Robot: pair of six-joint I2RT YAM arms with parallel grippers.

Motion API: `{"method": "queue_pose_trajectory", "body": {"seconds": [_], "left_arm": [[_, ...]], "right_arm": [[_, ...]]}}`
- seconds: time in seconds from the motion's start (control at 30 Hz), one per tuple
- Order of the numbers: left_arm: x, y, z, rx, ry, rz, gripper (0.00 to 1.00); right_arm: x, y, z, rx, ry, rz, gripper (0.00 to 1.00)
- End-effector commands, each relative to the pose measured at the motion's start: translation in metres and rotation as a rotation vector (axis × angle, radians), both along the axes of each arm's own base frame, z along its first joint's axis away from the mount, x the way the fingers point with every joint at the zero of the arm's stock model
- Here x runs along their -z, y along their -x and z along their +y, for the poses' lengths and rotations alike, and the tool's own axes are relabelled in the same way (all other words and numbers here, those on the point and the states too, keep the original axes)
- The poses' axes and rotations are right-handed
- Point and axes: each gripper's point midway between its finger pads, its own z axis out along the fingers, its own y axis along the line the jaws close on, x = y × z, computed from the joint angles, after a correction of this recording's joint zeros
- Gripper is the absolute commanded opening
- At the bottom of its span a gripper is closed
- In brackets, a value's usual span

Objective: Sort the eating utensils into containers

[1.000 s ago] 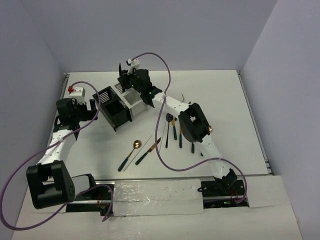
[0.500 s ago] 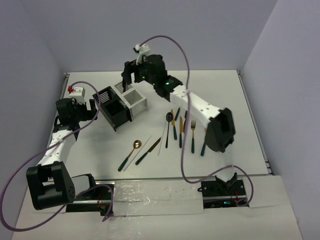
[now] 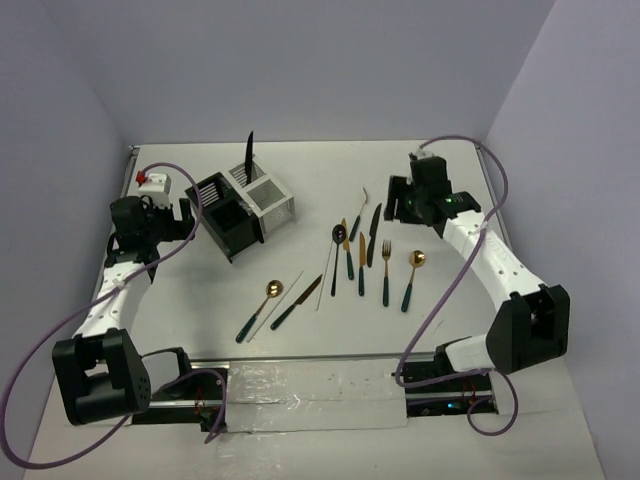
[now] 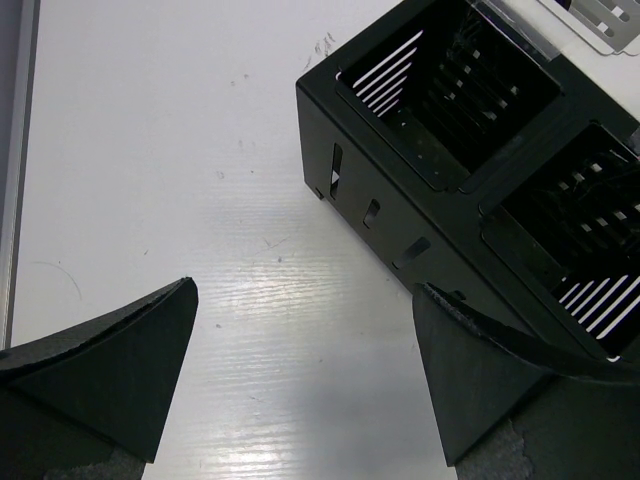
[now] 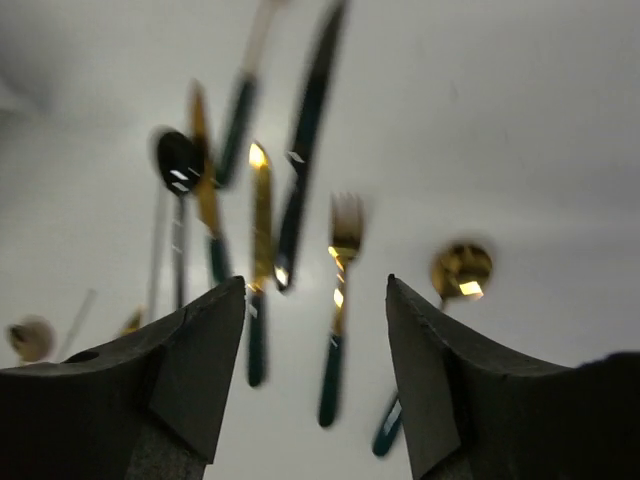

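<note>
Across the white table [image 3: 450, 320], all positions taken from the containers [image 3: 245, 205]: black caddy [image 3: 225, 218] and white caddy [image 3: 272, 200] joined side by side, with one dark standing knife [image 3: 249, 150] already upright in the white one.

Just beside the black caddy, on the side away from the loose cutlery: left gripper [image 4: 302, 290], spread wide with nothing held.

Well to the right of the containers, over the outer end of the cutlery row: right gripper [image 5: 313, 290], likewise parted and empty, hanging above the table without touching it.

Between that gripper and the containers: the main row of eating utensils [image 3: 361, 262], lying flat and roughly parallel, each long axis crosswise to the line back toward the containers. On the near side of the containers, a smaller slanted cluster.

Framed between the right fingers in the wrist view: gold fork [image 5: 340, 270], with the black knife [image 5: 305, 150] on its containers side and the gold spoon [image 5: 458, 272] on the outer side.

Judged the likeliest next pick: fork or spoon, by the right arm, much the nearer. Calls for closing across the slim handle, not along it. Wrist picture blurred, so height above the fork not tellable.
</note>
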Motion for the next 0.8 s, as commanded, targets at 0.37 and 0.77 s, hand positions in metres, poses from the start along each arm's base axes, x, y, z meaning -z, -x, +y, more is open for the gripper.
{"method": "queue_pose_trajectory", "body": {"seconds": [0.37, 0.77], "left_arm": [[-0.025, -0.002, -0.005, 0.040, 0.001, -0.067, 0.99], [-0.025, 0.000, -0.003, 0.032, -0.005, -0.070, 0.99]], "right_arm": [[0.133, 0.111, -0.070, 0.256, 0.167, 0.620, 0.59], [0.189, 0.131, -0.058, 0.188, 0.147, 0.813, 0.26]]}}
